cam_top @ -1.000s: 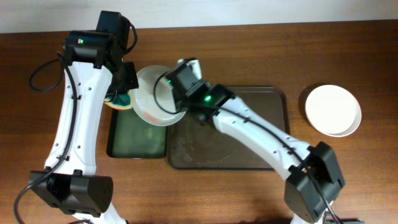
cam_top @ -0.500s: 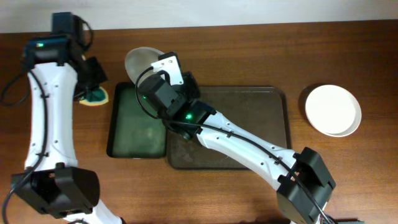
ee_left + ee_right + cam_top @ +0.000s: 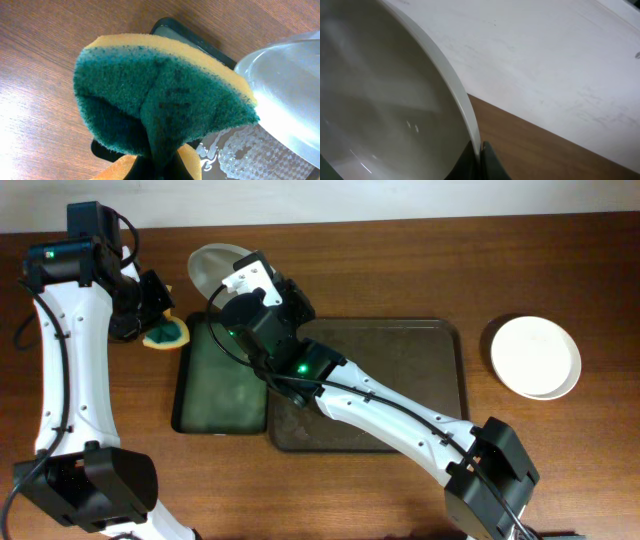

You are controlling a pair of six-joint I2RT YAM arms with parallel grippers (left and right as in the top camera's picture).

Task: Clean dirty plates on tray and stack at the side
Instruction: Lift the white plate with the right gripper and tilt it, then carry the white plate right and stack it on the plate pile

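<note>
Tabletop [image 3: 400, 260] of brown wood, white wall [image 3: 400, 195]

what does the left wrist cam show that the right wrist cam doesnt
Only left wrist: the pinched green and yellow sponge and a corner of the small black tray. Only right wrist: the right fingers clamping the rim of the plate, with a white surface beyond. Both: that tilted plate and the wooden table.

sponge [image 3: 160, 95]: I read dark green scrub face, yellow-orange back
plate [image 3: 210, 265]: plain white
tray [image 3: 420, 380]: dark brown
tabletop [image 3: 400, 260]: brown woodgrain
</note>
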